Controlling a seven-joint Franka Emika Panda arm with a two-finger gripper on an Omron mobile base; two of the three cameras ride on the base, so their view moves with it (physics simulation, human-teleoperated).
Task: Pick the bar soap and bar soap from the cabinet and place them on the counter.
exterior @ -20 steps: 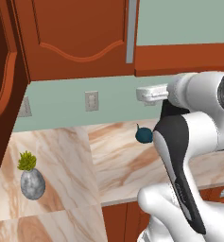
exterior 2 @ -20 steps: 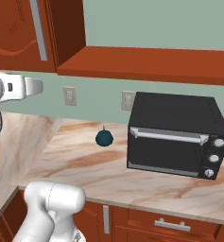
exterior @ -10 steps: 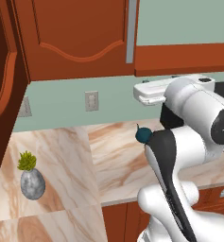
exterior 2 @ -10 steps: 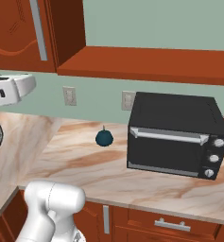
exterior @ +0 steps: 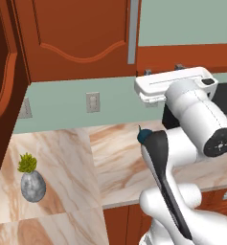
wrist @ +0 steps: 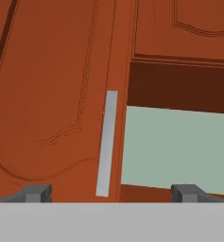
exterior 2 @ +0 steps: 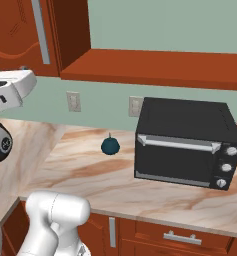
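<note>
The cabinet (exterior: 76, 38) hangs over the counter (exterior: 115, 158), and its arched-panel door is shut. Its grey bar handle (exterior: 132, 31) runs down the door's right edge. My gripper (exterior: 163, 70) points up just below the cabinet's lower right corner, open and holding nothing. In the hand view the handle (wrist: 107, 142) stands upright between my fingertips (wrist: 38, 193), some way ahead of my gripper (wrist: 112, 193). From the right base view my gripper (exterior 2: 9, 70) sits under the door and its handle (exterior 2: 40, 30). Both bar soaps are hidden.
A black oven (exterior 2: 185, 142) stands on the counter at the right, with a small teal round thing (exterior 2: 110, 146) beside it. A grey vase with a green plant (exterior: 31, 182) sits at the left. Wall outlets (exterior: 92, 102) are behind. A dark wooden panel (exterior: 5, 95) juts out at the far left.
The arm has swung and the hand has risen a little toward the cabinet's underside. The jaws have stayed wide apart.
</note>
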